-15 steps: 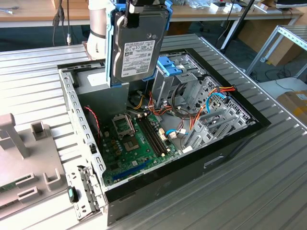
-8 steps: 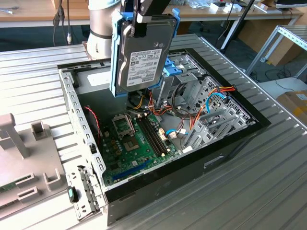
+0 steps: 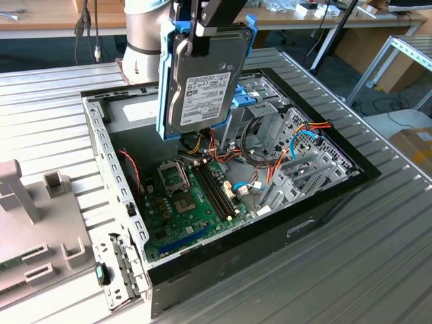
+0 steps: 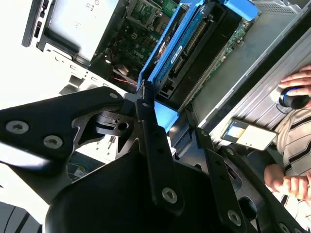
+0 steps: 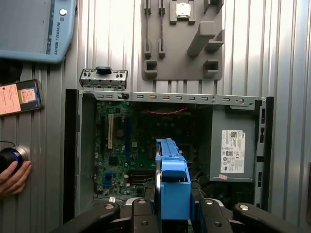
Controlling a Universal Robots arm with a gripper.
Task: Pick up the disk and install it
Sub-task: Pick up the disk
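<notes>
The jaws are clamped on the disk [image 3: 202, 88], gripping the top end of its blue carrier frame from both sides. In both wrist views the black fingers [image 5: 206, 213] flank the blue end tab. The disk hangs upright on edge from the arm [image 3: 142, 34], its labelled grey face turned toward the exterior view. It is in the air above the open computer case [image 3: 101, 155], seated in nothing, with its lower edge over the far end of the green motherboard [image 3: 182, 202]. In the first wrist view the disk is seen end-on, with the board lying below it.

Just beside the disk, toward the exterior view's right, stands a grey metal drive cage [image 3: 266, 125] with blue parts on top. Past it, a tangle of orange, red and blue cables [image 3: 316, 126] runs along the case's wall. In the first wrist view a grey box with a white label [image 5: 233, 150] sits inside the case next to the motherboard.

The case lies open side up on a ribbed metal desk [image 3: 378, 256]. Near the case, at the exterior view's left, a grey moulded fixture [image 3: 20, 196] rests on the desk. Farther out, in the first wrist view, a blue-grey pendant [image 5: 29, 29] and a phone-like device [image 5: 17, 99] lie on the desk. There a person's hand [image 5: 14, 178] cups a round black-and-blue knob [image 5: 8, 158].
</notes>
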